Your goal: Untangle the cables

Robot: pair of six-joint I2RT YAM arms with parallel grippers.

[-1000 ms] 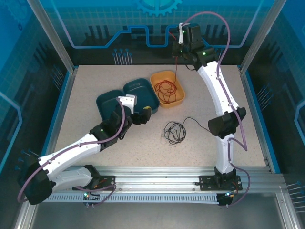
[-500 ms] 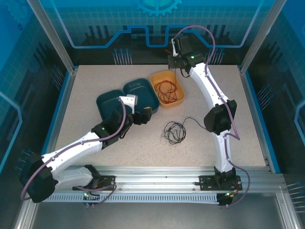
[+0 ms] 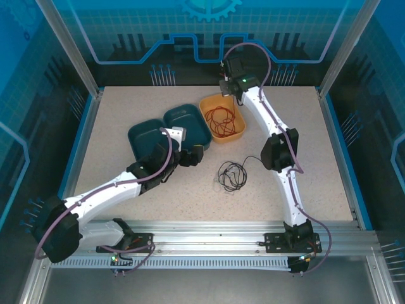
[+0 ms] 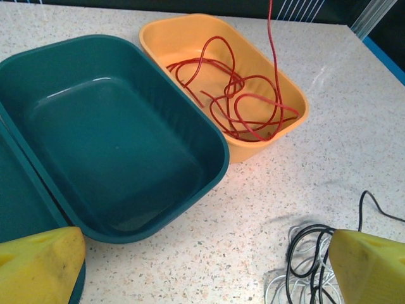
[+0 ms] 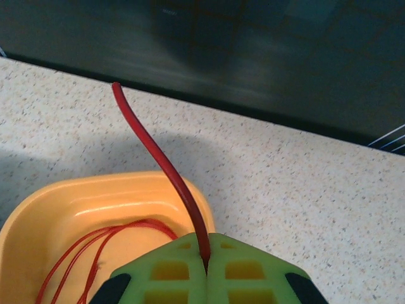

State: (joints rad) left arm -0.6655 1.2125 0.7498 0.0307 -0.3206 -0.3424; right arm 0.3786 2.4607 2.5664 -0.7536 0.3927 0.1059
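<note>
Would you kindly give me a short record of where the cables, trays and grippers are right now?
red cable: mostly coiled in the orange tray, one strand rising out of it
right gripper: shut on the red cable's raised strand, above the tray's far edge
black cable: tangled with the white cable on the table, outside any tray
teal tray: empty, beside the orange tray
second teal tray: on the first's other side
left gripper: open, holding nothing, between teal tray and tangle

Red cable [image 4: 234, 101] in loose loops inside yellow tray [image 4: 190, 19], one end rising upright, pinched in right end effector [image 5: 205, 263]. Black cable [image 3: 229, 171] and whitish cable [image 4: 278, 292] tangled together on tabletop [image 4: 354, 126] nearby.
</note>
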